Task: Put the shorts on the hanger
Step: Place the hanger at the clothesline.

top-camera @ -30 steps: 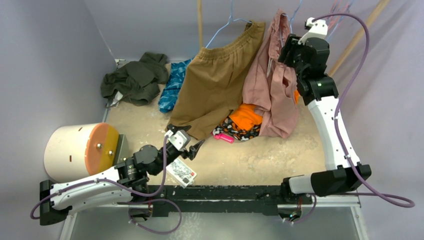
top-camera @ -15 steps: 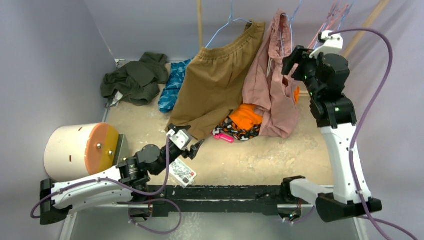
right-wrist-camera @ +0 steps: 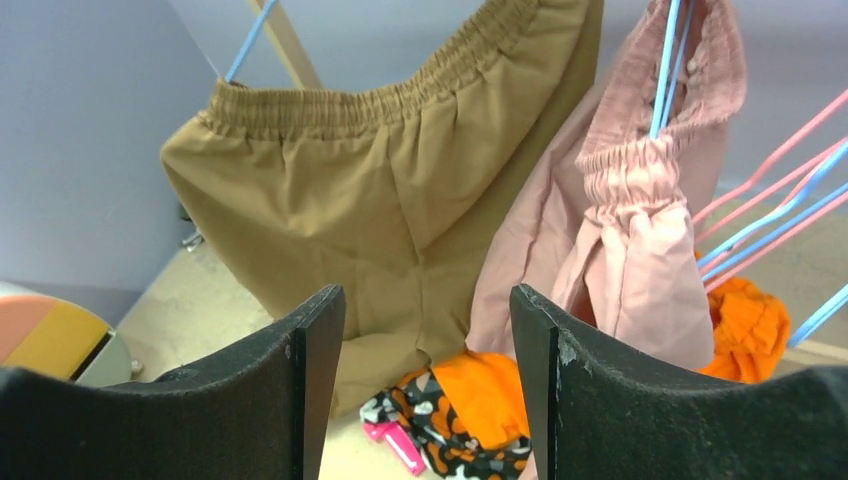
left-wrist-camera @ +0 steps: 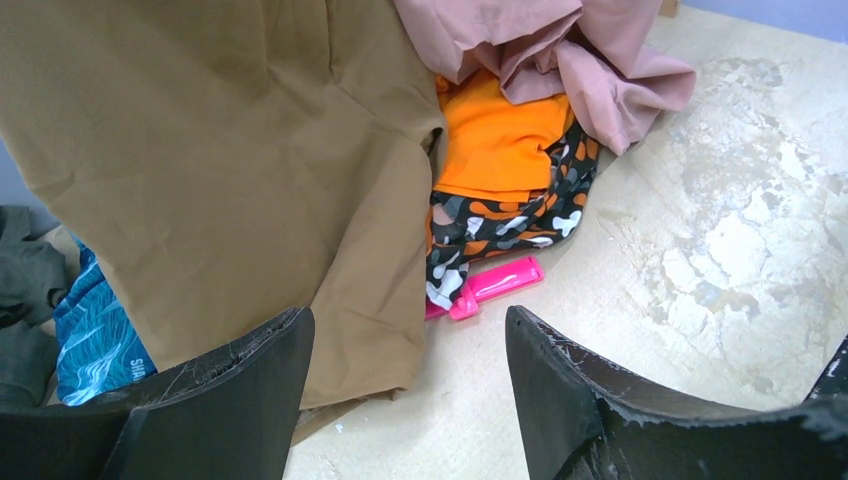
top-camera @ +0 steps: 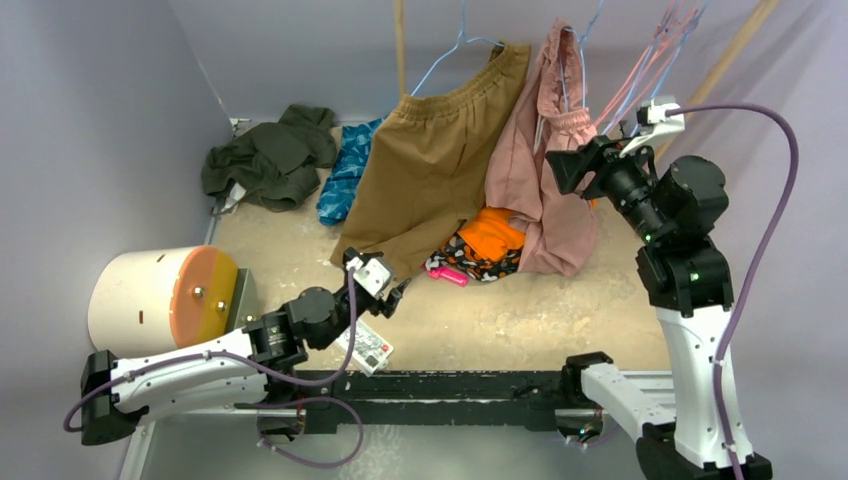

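1. Top external view: the shorts are hanging just right of the tan-brown shorts and touching them, with their lower end lying crumpled on the surface.
2. The hanger is running down into the gathered waistband of the shorts, which is bunching around the blue wire. I cannot tell how far the wire is passing through the fabric.
3. The right tool is hovering to the right of the tan-brown shorts, just beside the shorts at waistband height. Its jaws are standing apart, released and gripping nothing.
4. The left tool is sitting low, just in front of the hem of the tan-brown shorts. It is also released, with its jaws spread and nothing between them.
5. An orange garment and a camouflage-patterned garment are lying at the lower right corner of the tan-brown shorts, partly tucked under the shorts. A bright pink object is lying just beside that hem.
6. Pink hangers are hanging further right of the tan-brown shorts, beyond the shorts.
7. To the left of the tan-brown shorts, a blue patterned garment and a dark green garment are lying on the surface.
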